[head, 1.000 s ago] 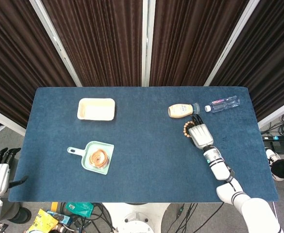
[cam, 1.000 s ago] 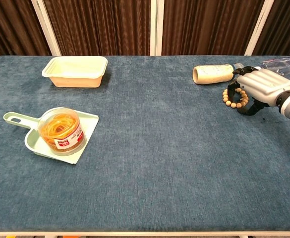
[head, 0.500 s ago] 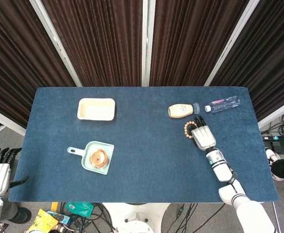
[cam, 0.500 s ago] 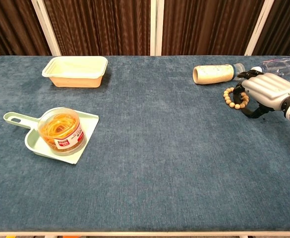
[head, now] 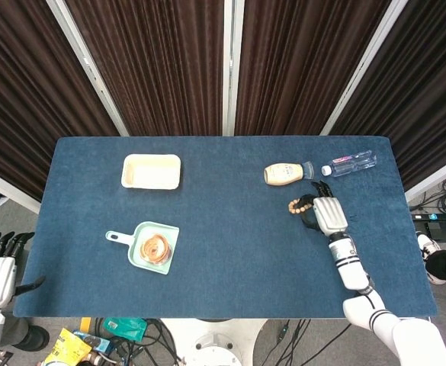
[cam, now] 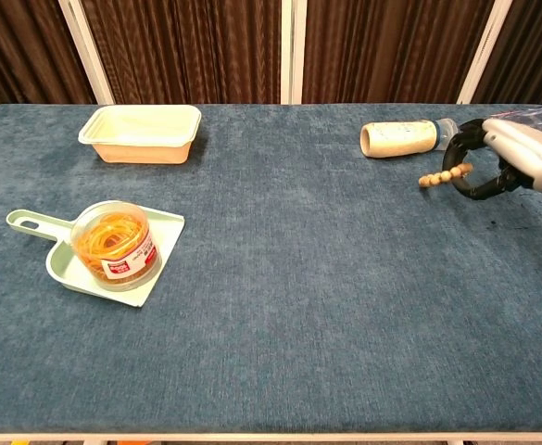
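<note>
Covering the table (head: 230, 252), blue cloth meets dark curtains (head: 154, 61); right robot hand (head: 329, 214) grasps bead bracelet (head: 300, 204).

The right hand (cam: 521, 158) hides part of the bead bracelet (cam: 443, 175); frame edge crops the arm.

Matt blue cloth table (cam: 280, 306); wooden bead bracelet (cam: 442, 175).

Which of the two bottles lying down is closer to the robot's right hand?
The cream-coloured bottle, just beyond the right hand; the clear bottle lies farther off.
</note>
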